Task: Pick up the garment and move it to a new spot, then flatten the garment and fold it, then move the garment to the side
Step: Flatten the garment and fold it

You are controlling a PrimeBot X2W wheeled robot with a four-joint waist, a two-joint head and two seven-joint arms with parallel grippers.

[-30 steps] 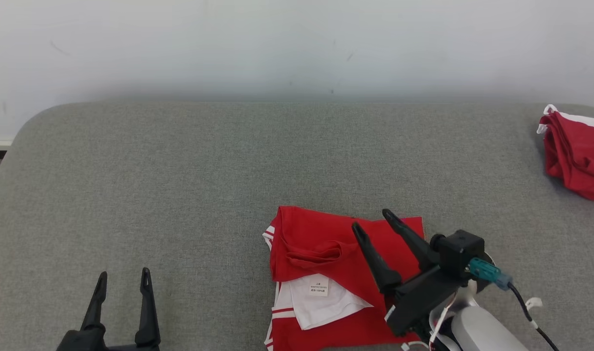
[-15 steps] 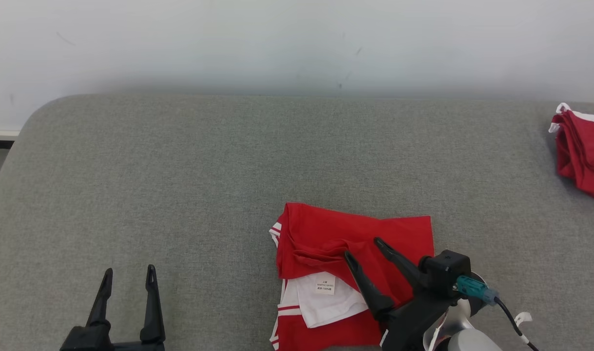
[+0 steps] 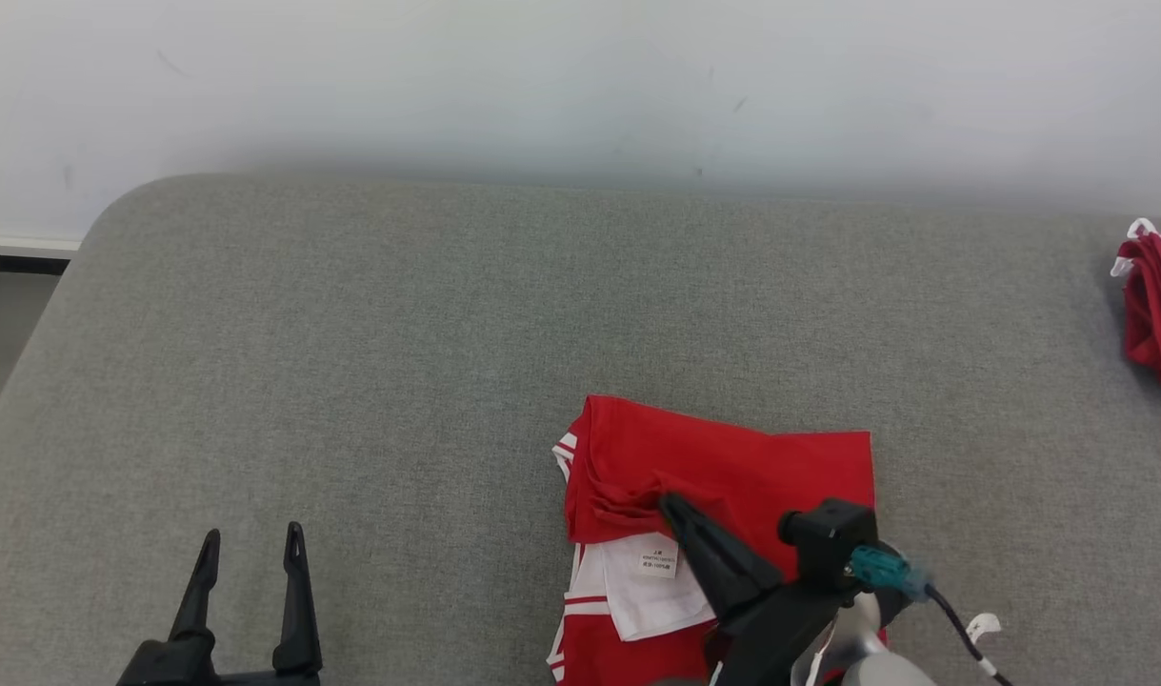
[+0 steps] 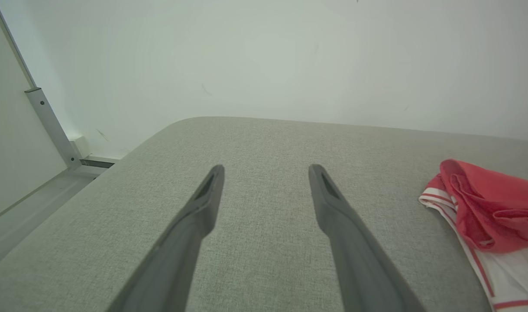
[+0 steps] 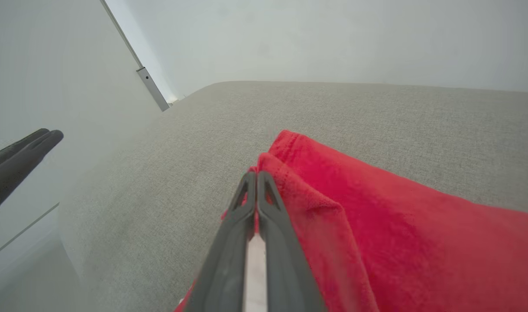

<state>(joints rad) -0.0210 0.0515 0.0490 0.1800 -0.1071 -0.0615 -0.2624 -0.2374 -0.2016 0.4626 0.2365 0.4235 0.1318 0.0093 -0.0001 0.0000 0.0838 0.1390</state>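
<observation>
Folded red garment (image 3: 732, 457) nipped by the right gripper (image 3: 670, 503)
Over the grey cushion's (image 3: 399, 333) near edge the left gripper (image 3: 251, 532) gapes wide and empty. The right gripper's fingers pinch a fold of the garment, which lies front-right on the cushion. Another red cloth (image 3: 1156, 314) sits at its far-right edge.
</observation>
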